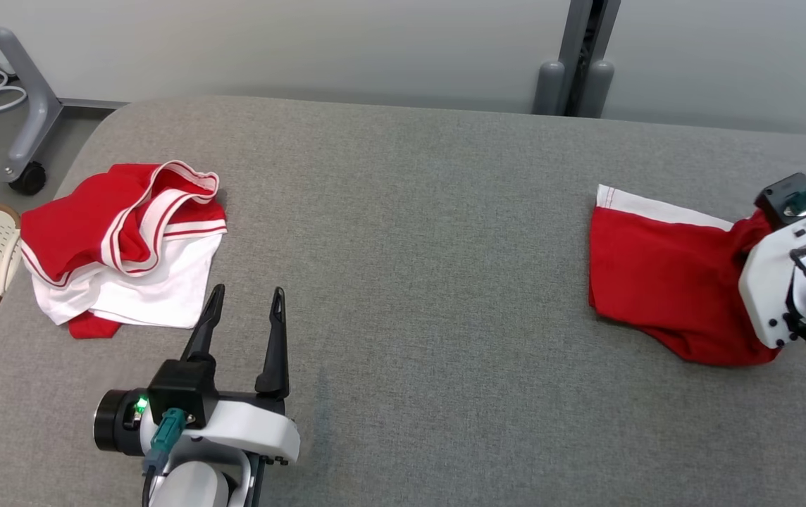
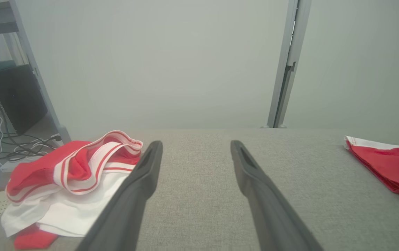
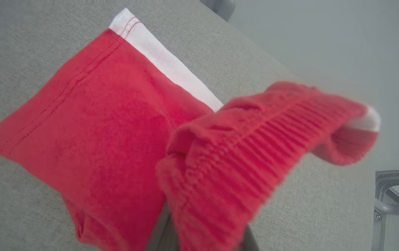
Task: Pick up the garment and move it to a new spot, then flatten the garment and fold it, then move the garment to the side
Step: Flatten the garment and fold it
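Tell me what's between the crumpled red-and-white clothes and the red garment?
Head view: the open left gripper beside the clothes, then bare grey table up to the garment.

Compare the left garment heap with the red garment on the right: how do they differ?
The left garment heap lies crumpled in layers; the red garment lies mostly flat. The heap lies free of the open left gripper; the red garment is pinched at its ribbed edge by the shut right gripper, that end lifted. The heap shows much white with striped bands; the red garment shows one white strip. Both are red-and-white, on the grey table.
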Controlling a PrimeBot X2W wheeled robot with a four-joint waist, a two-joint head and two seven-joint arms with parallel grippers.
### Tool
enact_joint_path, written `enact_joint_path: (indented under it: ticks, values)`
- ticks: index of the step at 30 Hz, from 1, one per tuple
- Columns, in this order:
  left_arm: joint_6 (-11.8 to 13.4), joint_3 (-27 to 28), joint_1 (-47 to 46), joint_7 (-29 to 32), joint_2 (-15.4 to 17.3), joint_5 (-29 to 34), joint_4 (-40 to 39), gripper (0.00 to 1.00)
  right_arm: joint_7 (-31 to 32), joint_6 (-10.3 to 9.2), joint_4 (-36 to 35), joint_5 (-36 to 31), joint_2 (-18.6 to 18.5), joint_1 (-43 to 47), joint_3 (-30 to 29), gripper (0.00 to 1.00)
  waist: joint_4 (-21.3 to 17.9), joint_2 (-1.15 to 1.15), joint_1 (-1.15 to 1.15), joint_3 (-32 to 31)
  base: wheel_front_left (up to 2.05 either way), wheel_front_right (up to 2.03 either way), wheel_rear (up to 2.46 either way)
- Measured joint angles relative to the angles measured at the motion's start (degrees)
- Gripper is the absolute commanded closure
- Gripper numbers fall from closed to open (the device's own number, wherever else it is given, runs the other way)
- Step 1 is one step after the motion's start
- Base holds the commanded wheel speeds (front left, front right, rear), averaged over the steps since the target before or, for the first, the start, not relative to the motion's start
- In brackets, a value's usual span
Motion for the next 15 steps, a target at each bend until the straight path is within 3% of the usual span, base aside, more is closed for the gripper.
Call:
enact_joint_path:
  ticks: [9,15]
  values:
    - [0.6,-0.3,0.8,0.0,0.0,-0.9,-0.1,0.0,5.9,0.0,-3.2,1.2,1.8,-1.2,1.2,1.0,1.6,0.0,0.0,-0.2,0.0,0.0,0.0]
    - [0.7,-0.8,0.6,0.0,0.0,-1.3,0.0,0.0,7.4,0.0,-1.8,3.2,3.6,-1.9,0.9,1.0,3.2,0.0,0.0,0.9,0.0,0.0,0.0]
